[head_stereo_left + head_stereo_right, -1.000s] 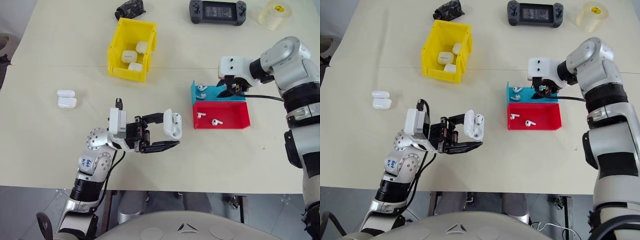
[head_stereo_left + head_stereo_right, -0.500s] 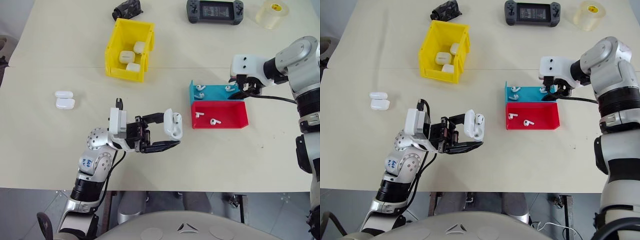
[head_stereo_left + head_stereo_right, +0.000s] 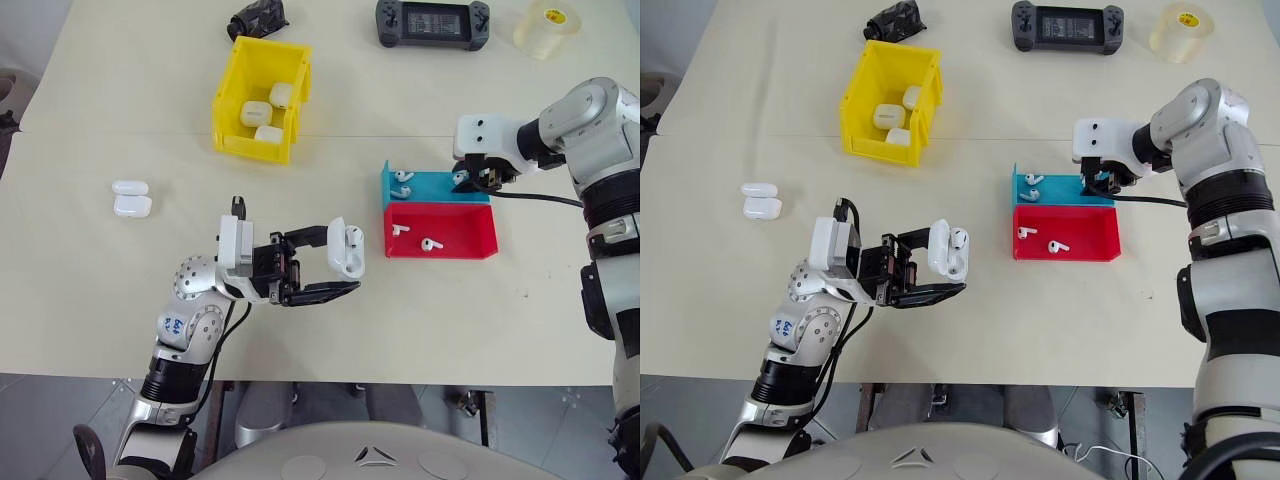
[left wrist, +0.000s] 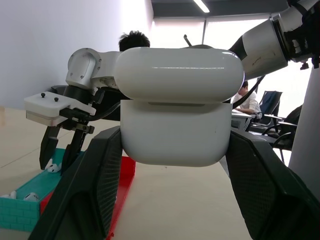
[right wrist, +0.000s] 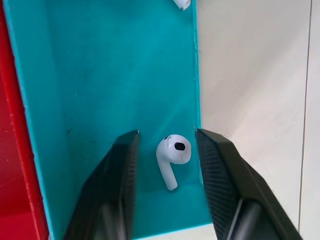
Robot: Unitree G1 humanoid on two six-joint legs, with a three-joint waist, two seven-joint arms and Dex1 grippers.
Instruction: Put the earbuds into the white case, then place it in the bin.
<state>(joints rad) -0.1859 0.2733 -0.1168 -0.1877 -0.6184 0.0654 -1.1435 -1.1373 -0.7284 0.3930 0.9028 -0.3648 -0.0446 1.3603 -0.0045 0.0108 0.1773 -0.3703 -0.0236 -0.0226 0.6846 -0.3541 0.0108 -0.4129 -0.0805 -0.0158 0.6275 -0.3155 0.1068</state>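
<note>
right gripper poised over an earbud in the teal tray

taking the teal tray (image 3: 432, 186) as the landmark: the right gripper (image 5: 167, 150) hangs over the tray's end farthest from the left arm, pointing down into it, its two black fingers (image 5: 114, 175) spread with one earbud (image 5: 172, 152) lying on the tray floor between them. neither finger looks to be touching the earbud yet. more earbuds (image 3: 402, 177) lie at the tray's other end, and two (image 3: 432, 243) sit in the red tray (image 3: 470, 240) that butts against the teal tray's near side.

the left gripper (image 3: 318, 263) is held well apart from the teal tray, on its left and nearer the robot, pressed onto the white case (image 3: 346, 250) and lifting it off the table; the case's lid stands open and one earbud appears to be seated in it. the bin (image 3: 262, 95), yellow, sits beyond and to the left of the teal tray, with three white cases already inside. two more cases (image 3: 132, 199) rest far out to the tray's left, past the left arm.

the step in hand looks like picking up the second earbud. the next move calls for the fingers to settle a little lower and close on the bud's body without flicking it against the tray wall, then carry it to the open case. the bud is small and glossy, so it may slip.
</note>
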